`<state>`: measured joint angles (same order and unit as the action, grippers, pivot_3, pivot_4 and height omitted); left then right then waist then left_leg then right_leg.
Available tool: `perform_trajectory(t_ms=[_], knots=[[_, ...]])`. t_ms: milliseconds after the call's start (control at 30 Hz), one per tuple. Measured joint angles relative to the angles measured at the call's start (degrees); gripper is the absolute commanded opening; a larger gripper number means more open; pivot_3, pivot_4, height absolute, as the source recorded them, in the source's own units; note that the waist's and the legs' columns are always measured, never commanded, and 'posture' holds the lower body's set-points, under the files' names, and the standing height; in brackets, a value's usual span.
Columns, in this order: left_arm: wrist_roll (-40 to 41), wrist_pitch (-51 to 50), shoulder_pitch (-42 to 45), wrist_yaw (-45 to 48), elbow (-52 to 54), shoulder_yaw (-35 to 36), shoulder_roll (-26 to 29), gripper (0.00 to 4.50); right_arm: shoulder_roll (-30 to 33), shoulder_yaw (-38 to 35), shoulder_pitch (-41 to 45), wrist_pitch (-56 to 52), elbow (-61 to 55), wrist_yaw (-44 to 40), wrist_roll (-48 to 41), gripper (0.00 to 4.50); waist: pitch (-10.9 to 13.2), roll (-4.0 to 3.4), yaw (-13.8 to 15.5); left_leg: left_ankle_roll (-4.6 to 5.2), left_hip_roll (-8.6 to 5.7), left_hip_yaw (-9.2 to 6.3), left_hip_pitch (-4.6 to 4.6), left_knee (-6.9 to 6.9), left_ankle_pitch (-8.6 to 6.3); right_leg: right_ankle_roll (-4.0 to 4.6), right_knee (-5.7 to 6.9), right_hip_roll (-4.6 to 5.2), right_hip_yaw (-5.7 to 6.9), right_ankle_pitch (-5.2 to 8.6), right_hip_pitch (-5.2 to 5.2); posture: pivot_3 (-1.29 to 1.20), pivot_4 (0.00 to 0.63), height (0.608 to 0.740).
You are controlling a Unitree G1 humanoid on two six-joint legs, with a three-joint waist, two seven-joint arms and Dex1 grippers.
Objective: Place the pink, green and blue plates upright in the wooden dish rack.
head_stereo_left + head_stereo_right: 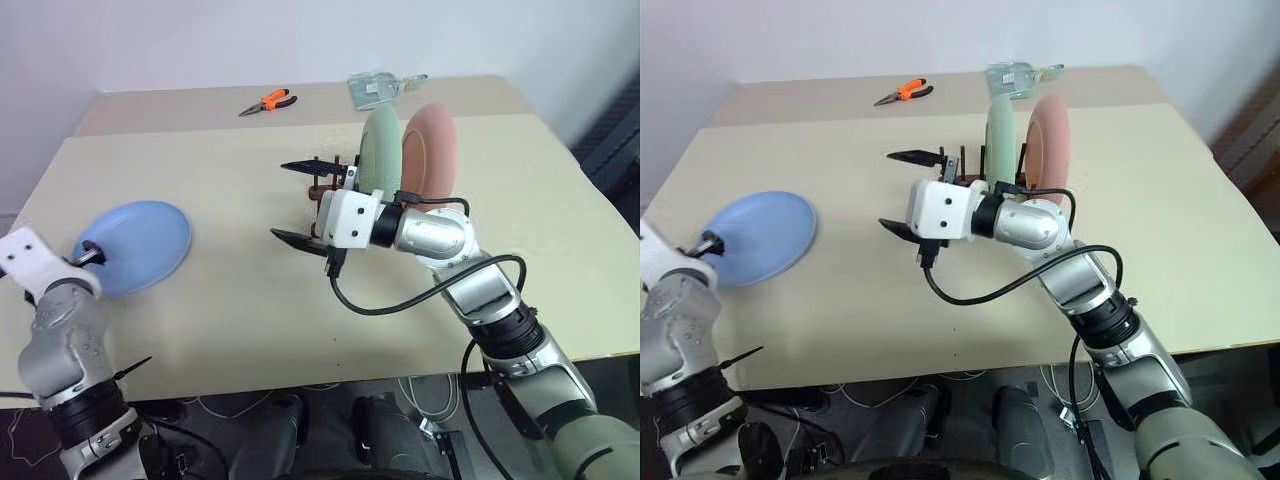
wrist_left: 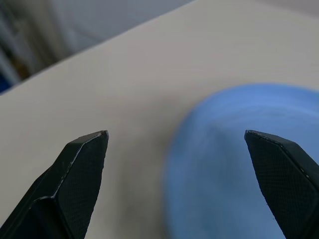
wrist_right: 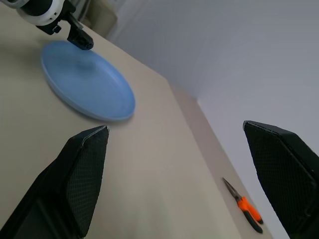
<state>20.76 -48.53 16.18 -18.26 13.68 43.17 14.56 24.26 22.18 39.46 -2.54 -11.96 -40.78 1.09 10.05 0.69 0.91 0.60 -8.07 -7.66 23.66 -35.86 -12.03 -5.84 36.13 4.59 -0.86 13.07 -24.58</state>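
Observation:
The blue plate point(image 1: 140, 243) lies flat on the table's left side. My left gripper point(image 2: 176, 134) is open at the plate's near-left rim, with one fingertip point(image 1: 92, 256) over the rim and nothing held. The green plate point(image 1: 379, 150) and the pink plate point(image 1: 433, 150) stand upright side by side in the wooden dish rack point(image 1: 965, 166), which my right wrist mostly hides. My right gripper point(image 1: 293, 202) hangs open and empty just left of the rack, pointing toward the blue plate point(image 3: 87, 87).
Orange-handled pliers point(image 1: 268, 101) and a clear plastic packet point(image 1: 376, 88) lie at the far side of the table point(image 1: 250, 330). A black cable point(image 1: 400, 300) loops under my right forearm. Bare tabletop lies between the blue plate and the rack.

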Motion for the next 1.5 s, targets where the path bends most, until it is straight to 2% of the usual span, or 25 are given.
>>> perform_trajectory(t_ms=[67,167,233,333,367,400,500,800,967,1067,1133,1267,1300,1367,1500], knots=[[3.24,-3.94,0.54,-1.57,1.09,3.29,-2.78,4.49,-0.35,-0.02,-0.36,0.70,0.27,-0.27,0.25,4.40,-0.01,0.01,-0.11,0.00,0.00,-0.01,-0.01,-0.05,0.00,0.00,0.01,-0.01,0.02,0.00,0.04,0.00,0.150,0.729],[7.59,-7.10,2.30,-3.52,1.88,7.41,-6.16,3.61,-0.40,-0.10,-1.05,1.39,0.99,-0.52,0.66,4.50,-0.03,0.04,-0.16,-0.01,0.01,-0.01,-0.02,-0.05,0.00,0.00,0.06,-0.01,0.02,0.00,0.08,0.00,0.150,0.729],[10.95,-8.32,4.07,-4.73,1.98,10.33,-7.47,2.65,-0.46,-0.14,-1.39,1.72,1.08,-0.53,1.21,4.50,-0.03,0.03,-0.16,-0.02,0.01,-0.01,-0.04,-0.05,0.01,0.00,0.08,-0.01,0.02,0.00,0.10,0.00,0.150,0.729],[13.86,-9.14,4.68,-4.99,1.51,10.98,-7.86,1.05,-0.46,-0.26,-2.03,1.80,1.07,-0.47,2.20,4.50,-0.04,0.06,-0.14,-0.03,0.01,0.00,-0.04,-0.05,0.01,0.00,0.07,-0.01,0.01,0.00,0.11,0.00,0.150,0.729],[14.34,-9.50,4.82,-5.04,1.29,10.99,-7.85,0.65,-0.46,-0.29,-2.40,1.78,1.07,-0.44,2.33,4.50,-0.04,0.06,-0.14,-0.04,0.00,0.00,-0.04,-0.05,0.01,0.00,0.07,-0.01,0.01,0.00,0.11,0.00,0.150,0.729],[15.03,-9.47,4.94,-4.93,1.03,10.90,-7.78,0.03,-0.45,-0.31,-2.79,1.53,1.07,-0.44,2.53,4.50,-0.04,0.06,-0.15,-0.04,0.00,0.00,-0.04,-0.05,0.01,0.00,0.07,-0.01,0.00,0.00,0.11,0.00,0.150,0.729],[15.96,-8.57,5.30,-2.51,1.03,8.15,-6.47,0.03,-0.33,-0.73,-3.05,0.11,1.08,-0.40,2.87,4.50,-0.04,0.07,-0.11,-0.05,0.00,-0.01,-0.05,-0.05,0.02,0.01,0.08,-0.01,0.00,0.00,0.12,0.00,0.150,0.729],[15.04,-3.67,13.85,8.67,7.95,-13.33,2.15,0.03,-0.10,-0.31,-1.46,4.74,3.56,1.61,9.51,4.50,0.00,0.14,-0.43,-0.36,0.00,0.07,-0.06,0.05,0.21,0.01,0.08,-0.02,-0.05,0.00,0.06,0.00,0.150,0.729],[15.99,-5.61,18.69,9.76,11.72,-20.85,2.08,0.03,-1.56,2.11,2.49,9.64,9.82,4.77,16.80,4.50,0.00,0.15,-0.69,-0.45,0.01,0.08,-0.08,0.14,0.28,0.01,0.08,-0.03,-0.08,0.00,0.03,0.00,0.150,0.729],[17.00,-7.12,19.76,8.40,12.67,-22.24,-0.69,0.00,-3.06,3.48,5.00,11.35,14.91,6.93,20.87,3.62,0.00,0.15,-0.68,-0.48,0.01,0.08,-0.09,0.17,0.31,0.02,0.09,-0.05,-0.10,0.00,0.02,0.00,0.150,0.729],[17.38,-7.53,19.70,7.73,13.16,-22.52,-1.84,0.00,-3.38,4.24,5.70,12.38,17.10,8.05,23.06,2.69,0.01,0.16,-0.64,-0.48,0.01,0.08,-0.09,0.19,0.32,0.02,0.09,-0.04,-0.11,0.00,0.01,0.00,0.150,0.729],[17.92,-8.20,19.11,6.90,13.75,-22.30,-2.74,0.00,-3.39,4.32,5.70,13.09,19.19,9.00,25.29,0.48,0.01,0.16,-0.49,-0.49,0.00,0.08,-0.09,0.19,0.32,0.02,0.09,-0.05,-0.12,0.00,0.02,0.00,0.150,0.729],[18.30,-8.23,18.93,6.87,13.95,-21.93,-2.89,0.33,-3.32,4.45,5.68,13.35,19.24,8.92,25.73,0.01,0.01,0.17,-0.51,-0.49,0.00,0.08,-0.09,0.19,0.32,0.02,0.09,-0.06,-0.12,0.00,0.01,0.00,0.150,0.729],[18.90,-8.16,18.78,6.95,14.18,-21.29,-3.00,0.99,-3.36,4.42,5.62,14.27,19.06,9.20,25.94,0.00,0.02,0.17,-0.53,-0.50,0.00,0.08,-0.09,0.20,0.32,0.02,0.09,-0.06,-0.12,0.00,0.01,0.00,0.150,0.729],[20.72,-5.33,19.24,7.03,14.39,-19.69,-4.33,3.01,-3.39,4.45,5.55,15.26,18.99,9.87,27.13,0.00,0.03,0.18,-0.35,-0.51,0.00,0.07,-0.09,0.18,0.32,0.02,0.08,-0.06,-0.11,0.00,0.02,0.00,0.150,0.729]])
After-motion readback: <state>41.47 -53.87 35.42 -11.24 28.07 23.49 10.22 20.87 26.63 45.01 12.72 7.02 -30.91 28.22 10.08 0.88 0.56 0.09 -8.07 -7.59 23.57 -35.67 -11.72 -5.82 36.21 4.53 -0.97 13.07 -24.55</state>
